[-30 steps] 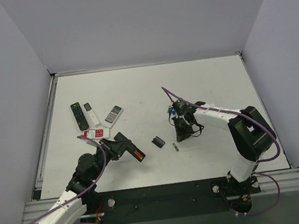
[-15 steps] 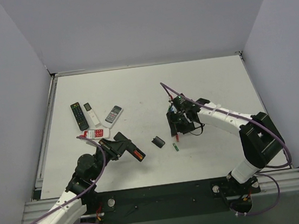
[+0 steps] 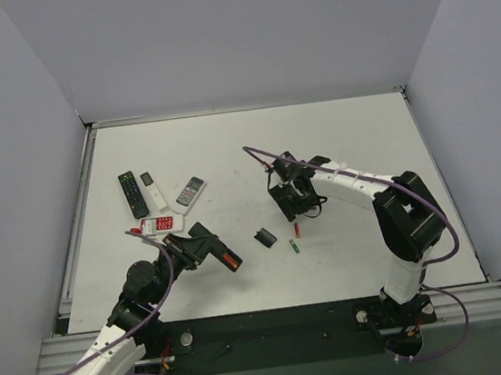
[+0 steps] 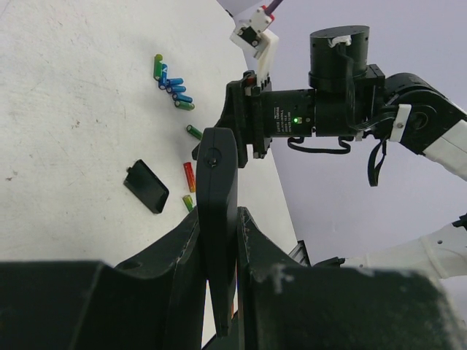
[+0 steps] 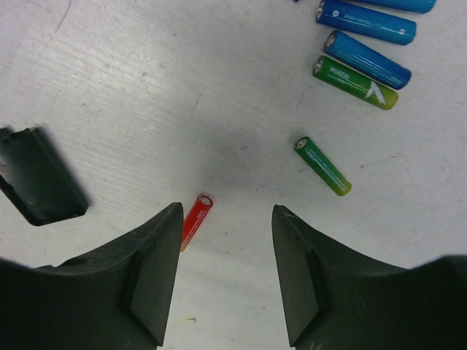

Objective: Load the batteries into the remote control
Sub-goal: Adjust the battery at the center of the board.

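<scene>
My left gripper (image 3: 201,248) is shut on the slim black remote control (image 3: 221,256) and holds it edge-up above the table; an orange-red patch shows at its outer end. In the left wrist view the remote (image 4: 217,219) stands between the jaws. The black cover piece (image 3: 265,237) lies flat to its right. An orange-red battery (image 3: 297,230) and a green one (image 3: 295,247) lie beyond the cover. My right gripper (image 3: 287,206) is open and empty, hovering just behind them. In the right wrist view the orange-red battery (image 5: 194,220) lies beside the left finger, with the cover (image 5: 40,186) further left.
More green (image 5: 322,166) and blue batteries (image 5: 367,60) lie past the right gripper. A black remote with buttons (image 3: 131,194), a slim white remote (image 3: 152,191), a grey-white remote (image 3: 191,191) and a red-and-white remote (image 3: 162,224) lie at the left.
My right gripper has moved back, uncovering the orange-red battery on the table. The left gripper still holds the remote in about the same place.
</scene>
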